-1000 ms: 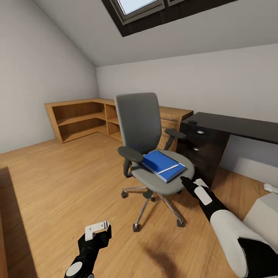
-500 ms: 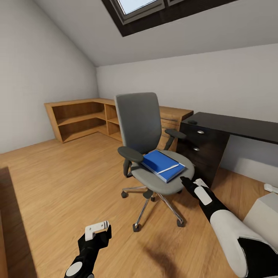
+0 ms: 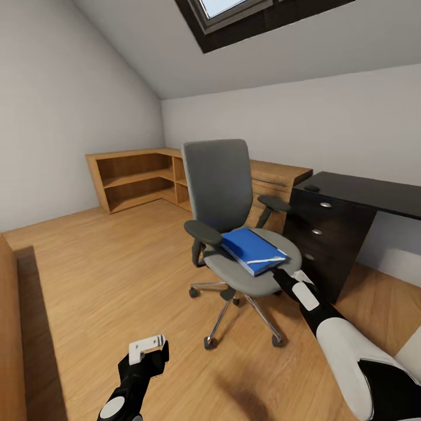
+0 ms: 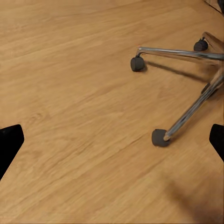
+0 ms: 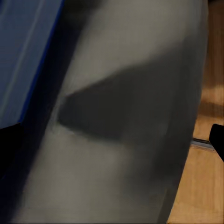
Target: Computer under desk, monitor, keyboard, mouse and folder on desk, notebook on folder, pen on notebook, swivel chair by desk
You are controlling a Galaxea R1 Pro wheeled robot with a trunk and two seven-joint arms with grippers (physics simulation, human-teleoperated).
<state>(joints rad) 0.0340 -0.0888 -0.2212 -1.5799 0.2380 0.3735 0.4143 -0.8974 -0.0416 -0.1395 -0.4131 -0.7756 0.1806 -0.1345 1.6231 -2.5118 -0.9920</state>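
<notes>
Reaching toward the swivel chair (image 3: 245, 234) with the right gripper (image 3: 279, 275), tip right at the front edge of the grey seat; fingers hidden against the cushion, so open or closed cannot be told. Just beyond that gripper, flat on the seat: the blue folder (image 3: 252, 250), with the thin white pen (image 3: 266, 259) lying across its near corner. From the right wrist, seat padding (image 5: 135, 116) looming close and a slice of the blue folder (image 5: 23, 56) at one side. Beyond the chair, to the right of the gripper: the black desk (image 3: 374, 193) with its drawer unit (image 3: 327, 240), a small dark lump, likely the mouse (image 3: 311, 188), on the near corner. Behind the chair, a wooden shelf unit (image 3: 140, 178) along the wall. Left gripper (image 3: 149, 349) low over the wooden floor (image 3: 99, 275), well apart from the chair, fingertips (image 4: 9, 144) spread wide, jaws open and holding nothing; chrome chair legs and castors (image 4: 161, 137) ahead of it.
</notes>
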